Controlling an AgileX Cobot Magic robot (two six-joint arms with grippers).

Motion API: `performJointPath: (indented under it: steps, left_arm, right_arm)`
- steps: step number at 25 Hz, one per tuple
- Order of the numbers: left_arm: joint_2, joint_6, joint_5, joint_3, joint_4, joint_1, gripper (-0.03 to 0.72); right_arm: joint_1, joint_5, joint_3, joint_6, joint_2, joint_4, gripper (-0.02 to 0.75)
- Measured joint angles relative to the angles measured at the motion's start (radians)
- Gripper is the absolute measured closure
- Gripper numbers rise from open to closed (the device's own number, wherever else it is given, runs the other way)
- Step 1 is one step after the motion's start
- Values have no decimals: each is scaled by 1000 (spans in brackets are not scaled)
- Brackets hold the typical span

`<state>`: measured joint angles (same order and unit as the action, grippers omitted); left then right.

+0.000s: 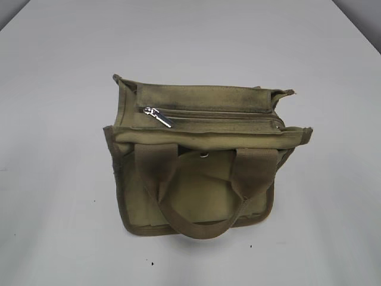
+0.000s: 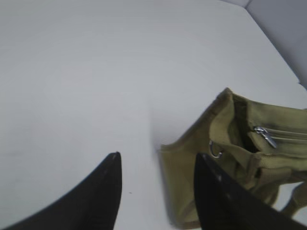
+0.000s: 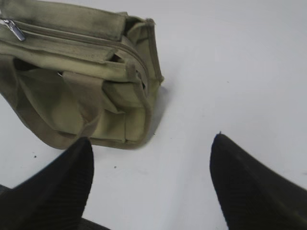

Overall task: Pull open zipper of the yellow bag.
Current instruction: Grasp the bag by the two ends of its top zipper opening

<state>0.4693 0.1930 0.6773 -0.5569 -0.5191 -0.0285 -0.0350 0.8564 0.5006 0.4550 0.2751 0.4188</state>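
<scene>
1. Externally: yellow bag [image 1: 199,161] stands alone on the grey table [image 1: 53,89], top face toward the camera, handles [image 1: 196,190] flopped down the front so they don't cover the top. Zipper [image 1: 214,113] runs left-right across the top and looks fully closed, silver pull tab [image 1: 158,117] parked at its left end; likely travel is toward the right. Neither arm in this view
2. Left wrist view: left gripper [image 2: 158,191] jaws apart, nothing between them, hovering over bare table. Bag sits ahead and right of it, near fingertip [image 2: 204,167] overlapping the bag's corner in frame; contact can't be judged. Pull tab [image 2: 265,136] up-right, beyond the jaws
3. Right wrist view: right gripper [image 3: 151,177] spread wide, empty. Bag is ahead-left, clear of the fingers, its right end nearest; probably staged to brace that end. Pull tab [image 3: 14,29] at far left edge, well apart
</scene>
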Motion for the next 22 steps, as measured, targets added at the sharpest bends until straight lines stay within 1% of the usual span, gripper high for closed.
performJointPath:
  steps: [3,5,7,9,12,15,18,22]
  left_arm:
    - [178,174,6,-3,-220,0,307]
    - [318,261,47,-25,-319,0,307]
    - [458,301,106,-65,-380,0,307]
    - [561,318,159,-125,-412,-1,307]
    - [681,335,187,-217,-435,-29,307]
    - [764,340,196,-295,-457,-93,307]
    - [821,327,187,-353,-470,-176,307]
    - [905,288,174,-408,-490,-243,307]
  right_arm:
    - [-44,-90,0,56,88,81,155]
    - [-75,-142,2,116,159,130,155]
    - [-111,-167,18,185,249,172,155]
    - [-141,-178,48,257,342,192,155]
    - [-180,-182,111,362,502,204,155]
    - [-215,-184,186,419,669,205,155]
    - [-250,-185,273,446,790,204,155]
    - [-309,-186,395,454,935,182,155]
